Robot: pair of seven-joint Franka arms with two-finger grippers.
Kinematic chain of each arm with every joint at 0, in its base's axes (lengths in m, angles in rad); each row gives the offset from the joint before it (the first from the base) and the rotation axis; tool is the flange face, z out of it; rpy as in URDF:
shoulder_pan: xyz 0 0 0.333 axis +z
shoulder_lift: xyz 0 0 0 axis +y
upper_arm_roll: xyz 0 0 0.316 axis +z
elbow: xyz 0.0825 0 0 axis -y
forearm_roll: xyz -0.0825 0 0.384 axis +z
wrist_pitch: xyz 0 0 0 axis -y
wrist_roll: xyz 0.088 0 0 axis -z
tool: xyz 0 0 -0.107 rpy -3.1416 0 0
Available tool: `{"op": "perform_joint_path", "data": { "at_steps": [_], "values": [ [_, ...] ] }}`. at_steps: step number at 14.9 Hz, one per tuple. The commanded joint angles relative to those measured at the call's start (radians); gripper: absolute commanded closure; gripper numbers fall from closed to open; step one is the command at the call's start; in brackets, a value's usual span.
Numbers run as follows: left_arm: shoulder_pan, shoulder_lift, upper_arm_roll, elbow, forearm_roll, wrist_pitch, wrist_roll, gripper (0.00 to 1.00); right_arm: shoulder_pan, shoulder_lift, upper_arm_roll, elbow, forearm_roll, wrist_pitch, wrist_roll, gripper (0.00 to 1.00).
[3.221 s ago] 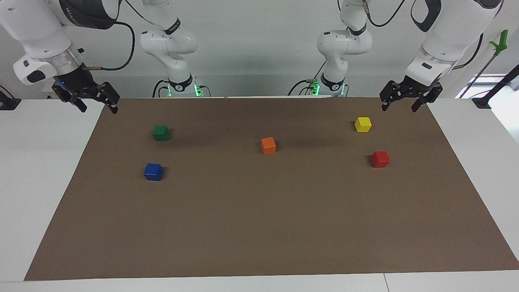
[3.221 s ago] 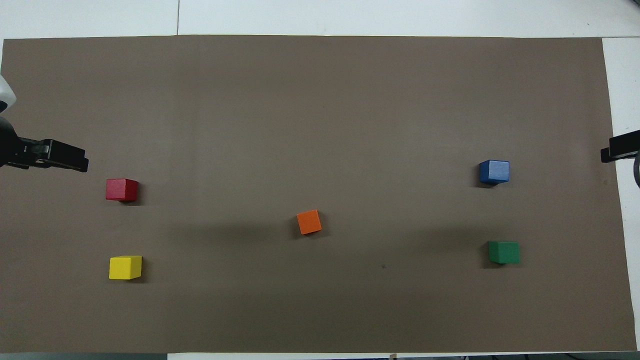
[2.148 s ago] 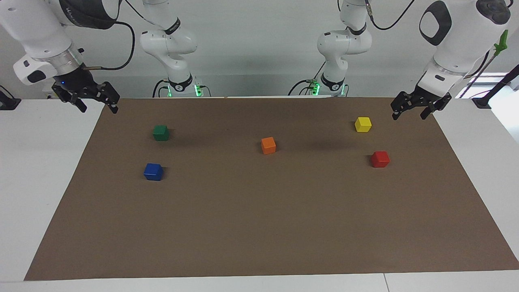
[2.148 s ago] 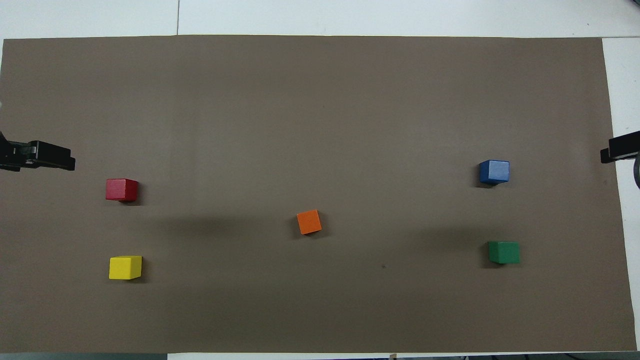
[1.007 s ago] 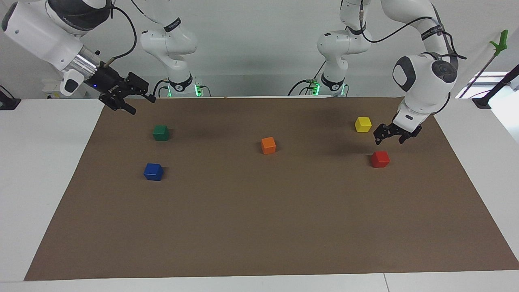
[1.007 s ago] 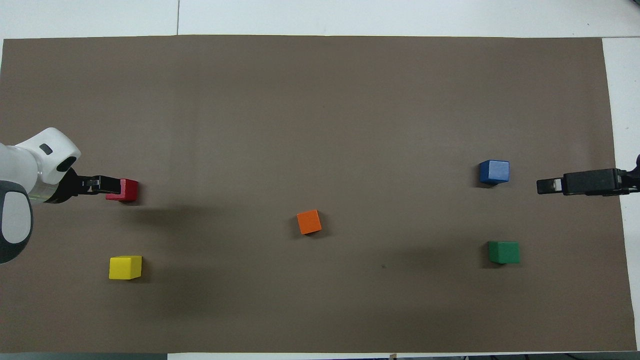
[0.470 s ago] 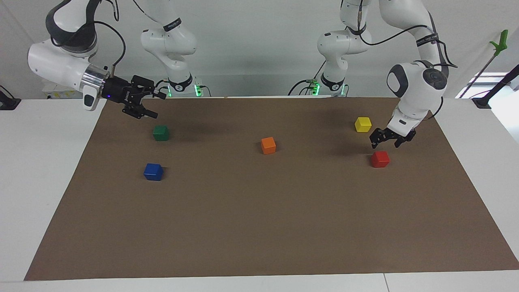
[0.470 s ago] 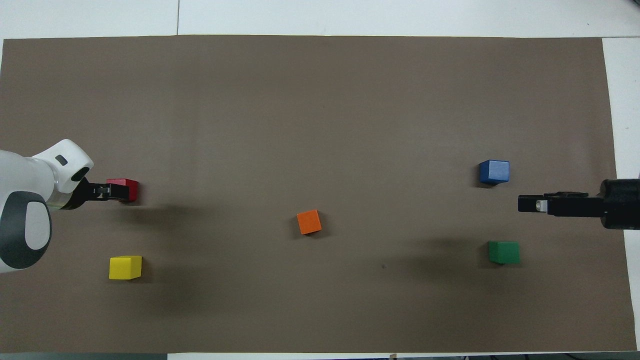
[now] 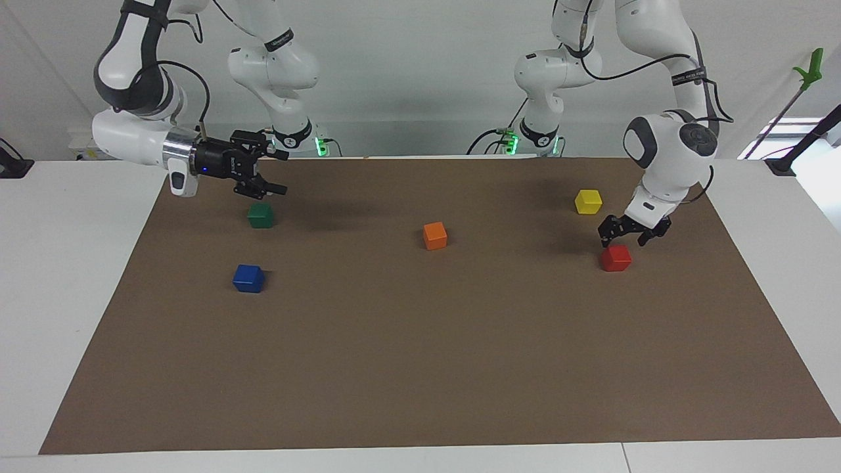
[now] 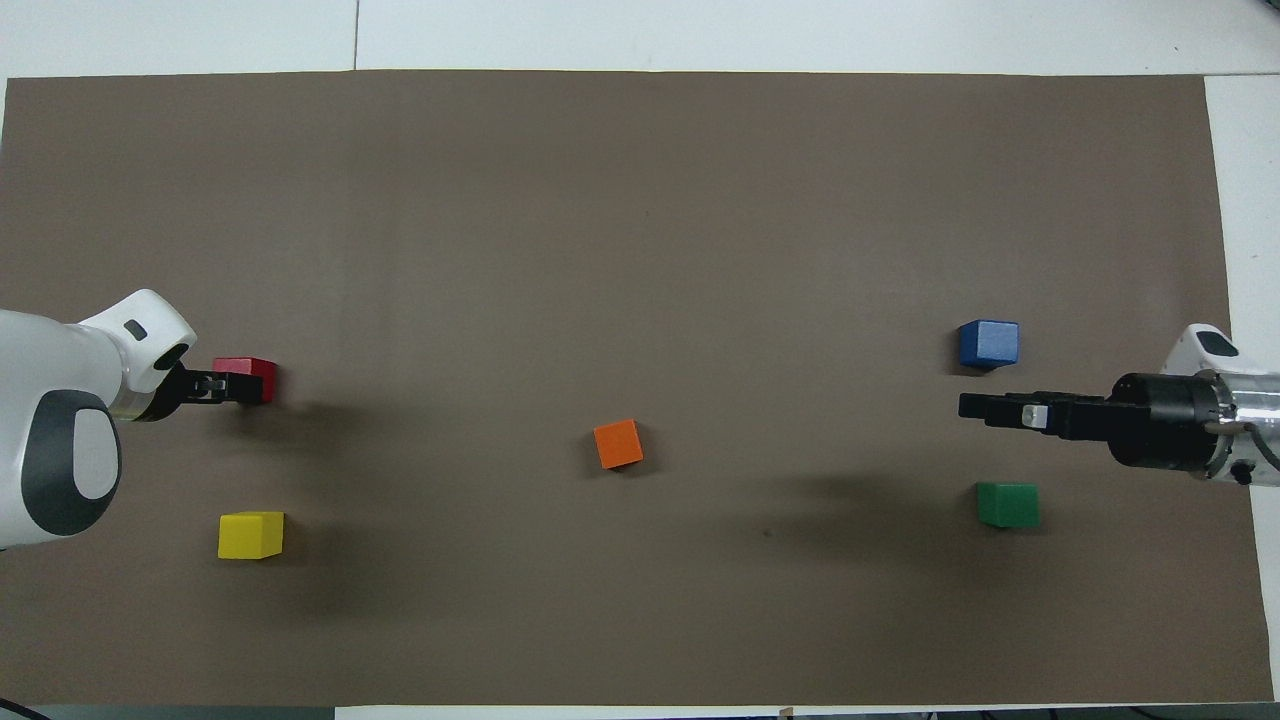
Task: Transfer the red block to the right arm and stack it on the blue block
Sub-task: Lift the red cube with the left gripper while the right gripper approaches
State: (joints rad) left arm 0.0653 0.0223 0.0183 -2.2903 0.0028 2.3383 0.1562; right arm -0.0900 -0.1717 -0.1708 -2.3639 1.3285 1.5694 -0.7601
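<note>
The red block lies on the brown mat toward the left arm's end of the table. My left gripper hangs open just above it, fingertips pointing down on either side of its top, with a small gap showing. The blue block sits on the mat toward the right arm's end. My right gripper is open and held level in the air, over the mat between the blue block and the green cube, holding nothing.
A green cube sits near the right gripper. An orange cube lies mid-mat. A yellow cube stands nearer to the robots than the red block. The brown mat covers most of the white table.
The left gripper has swung in from the mat's edge and come down over the red block. The right gripper has turned level and moved inward over the mat beside the green cube.
</note>
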Motion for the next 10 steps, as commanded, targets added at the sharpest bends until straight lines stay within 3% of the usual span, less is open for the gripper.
{"op": "perform_joint_path", "data": {
  "at_steps": [1, 6, 7, 9, 10],
  "values": [
    [0.007, 0.021, -0.003, -0.017, -0.009, 0.074, 0.023, 0.0, 0.044, 0.008, 0.001, -0.054, 0.121, -0.023, -0.054, 0.0],
    [-0.002, 0.053, -0.003, -0.017, -0.009, 0.108, 0.023, 0.0, 0.171, 0.021, 0.001, -0.116, 0.357, -0.029, -0.053, 0.0],
    [-0.002, 0.053, -0.003, -0.017, -0.009, 0.107, 0.023, 0.05, 0.2, 0.031, 0.002, -0.123, 0.394, -0.029, -0.051, 0.0],
    [-0.004, 0.053, -0.003, -0.014, -0.009, 0.096, 0.023, 0.36, 0.246, 0.044, 0.002, -0.147, 0.477, -0.029, -0.019, 0.0],
    [-0.004, 0.053, -0.003, -0.012, -0.009, 0.095, 0.023, 0.59, 0.269, 0.055, 0.002, -0.147, 0.507, -0.029, -0.015, 0.0]
  ]
}}
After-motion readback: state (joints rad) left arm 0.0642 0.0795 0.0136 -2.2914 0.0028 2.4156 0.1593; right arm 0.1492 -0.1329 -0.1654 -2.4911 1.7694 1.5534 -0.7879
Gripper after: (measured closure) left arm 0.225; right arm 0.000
